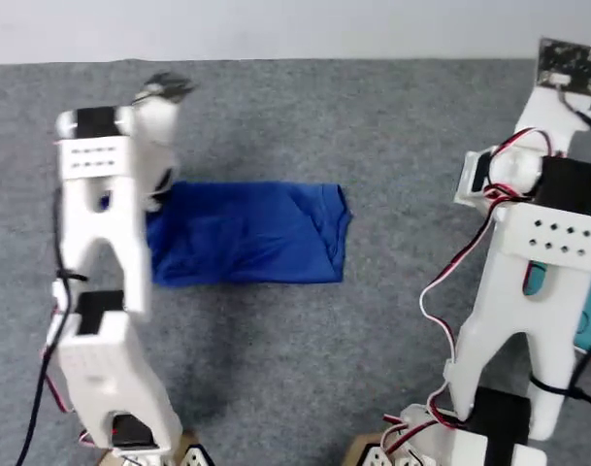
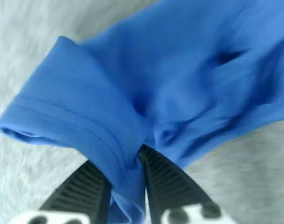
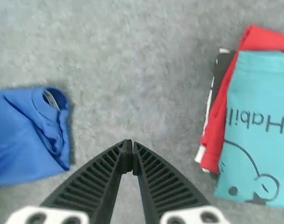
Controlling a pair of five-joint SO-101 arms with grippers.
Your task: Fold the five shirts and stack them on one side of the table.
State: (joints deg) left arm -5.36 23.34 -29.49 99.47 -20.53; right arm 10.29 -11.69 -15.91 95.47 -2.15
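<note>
Left gripper (image 2: 116, 157) clamped on the hem of the blue shirt (image 2: 179, 70). Right gripper (image 3: 128, 145) pinched together, empty, over the grey table (image 3: 132, 56) beside the stacked shirts (image 3: 253, 126).

A grey worktop (image 1: 402, 165) with a fuzzy, felt-like covering stretched across the scene, and its nap looked the same wherever it lay bare. Beyond its far edge stood a plain white wall (image 1: 276, 29), which met the grey in a straight line.

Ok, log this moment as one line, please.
left gripper: shut on blue shirt edge | right gripper: shut, empty, above table | teal shirt: atop red shirt, stacked
</note>
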